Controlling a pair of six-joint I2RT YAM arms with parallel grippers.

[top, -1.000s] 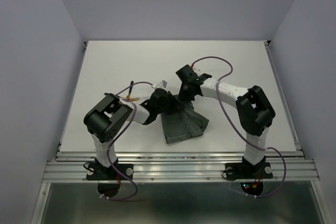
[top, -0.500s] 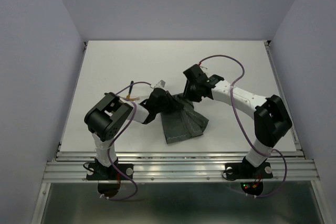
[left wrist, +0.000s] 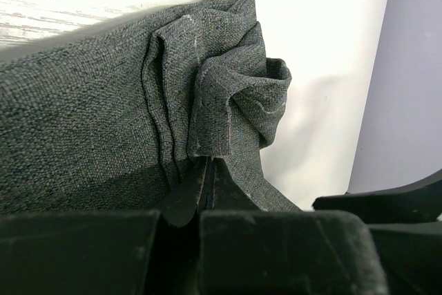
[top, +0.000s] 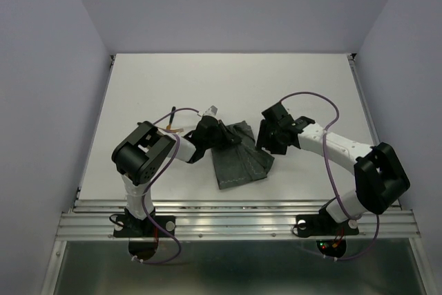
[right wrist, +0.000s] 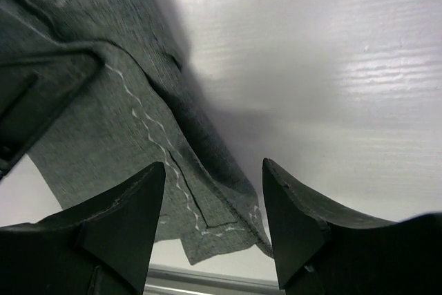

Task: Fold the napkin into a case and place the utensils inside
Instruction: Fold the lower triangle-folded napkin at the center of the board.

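Napkin (top: pixel 242 164) lies on the table (top: pixel 311 88), bunched into loose fan pleats. Left gripper (top: pixel 218 136) is clamped on the folds in the napkin's far part. Right gripper (top: pixel 266 144) sits just off the napkin's right edge, jaws wide, holding nothing. Gold utensils (top: pixel 173 129) lie left of the napkin, not inserted. We judge the fold is unfinished and loading has not begun.
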